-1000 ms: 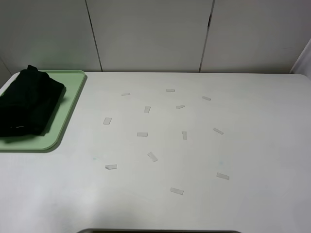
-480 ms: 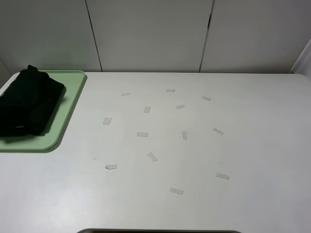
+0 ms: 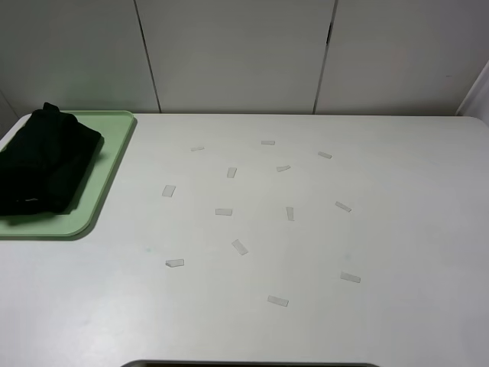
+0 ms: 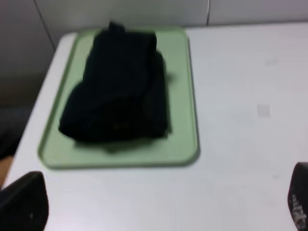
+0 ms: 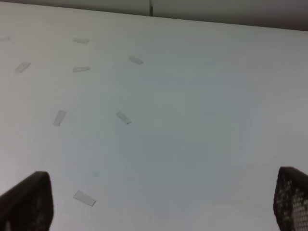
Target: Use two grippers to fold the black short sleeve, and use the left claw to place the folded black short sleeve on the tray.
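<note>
Black short sleeve [image 3: 42,162] folded on tray [image 3: 107,172] at table's [image 3: 306,252] ten o'clock, tape strips [image 3: 240,246] scattered centrally, left gripper [image 4: 161,211] spread apart, empty, right gripper [image 5: 159,207] spread apart, empty.

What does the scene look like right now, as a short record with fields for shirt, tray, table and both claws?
shirt: folded black cloth short sleeve, lying on the tray
tray: flat pale green plastic tray, at the table's far left
table: white tabletop with small clear tape strips scattered mid-table
left claw: open, empty, apart from the tray
right claw: open, empty, over bare table
</note>
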Available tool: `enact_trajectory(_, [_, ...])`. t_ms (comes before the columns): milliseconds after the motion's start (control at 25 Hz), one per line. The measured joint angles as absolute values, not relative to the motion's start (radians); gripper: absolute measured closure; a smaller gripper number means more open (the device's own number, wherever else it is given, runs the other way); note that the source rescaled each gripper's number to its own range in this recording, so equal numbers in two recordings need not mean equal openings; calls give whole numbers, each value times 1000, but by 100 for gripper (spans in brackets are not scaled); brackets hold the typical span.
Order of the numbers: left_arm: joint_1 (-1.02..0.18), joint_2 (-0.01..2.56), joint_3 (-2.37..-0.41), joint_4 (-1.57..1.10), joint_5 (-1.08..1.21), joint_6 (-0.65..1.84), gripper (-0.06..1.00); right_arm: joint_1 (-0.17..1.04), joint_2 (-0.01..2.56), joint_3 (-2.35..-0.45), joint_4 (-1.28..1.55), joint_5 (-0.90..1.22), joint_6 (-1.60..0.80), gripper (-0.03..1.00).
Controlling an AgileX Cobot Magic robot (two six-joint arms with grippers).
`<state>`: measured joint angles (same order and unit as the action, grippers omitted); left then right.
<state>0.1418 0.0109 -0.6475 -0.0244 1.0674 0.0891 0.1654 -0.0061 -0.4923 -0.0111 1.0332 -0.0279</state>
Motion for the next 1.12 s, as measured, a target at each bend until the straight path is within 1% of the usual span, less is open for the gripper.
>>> enact_trajectory(240, [142,-5,-538,-20,1110,60,-5,165,-6,-492,-11,1033,-28,-3])
enact_trajectory(400, [142,-5,-494,-20,1080,53,-5,165,-6,-492,-11,1033,-28,-3])
enact_trajectory(880, [135,-5,-485,-13,1065,30,-5,165,-6,-492,-11,1033,-28,-3])
enact_trajectory(1120, [62,-5,-485,-13,1064,29,-5,165,-6,-492,-11,1033,-28,-3])
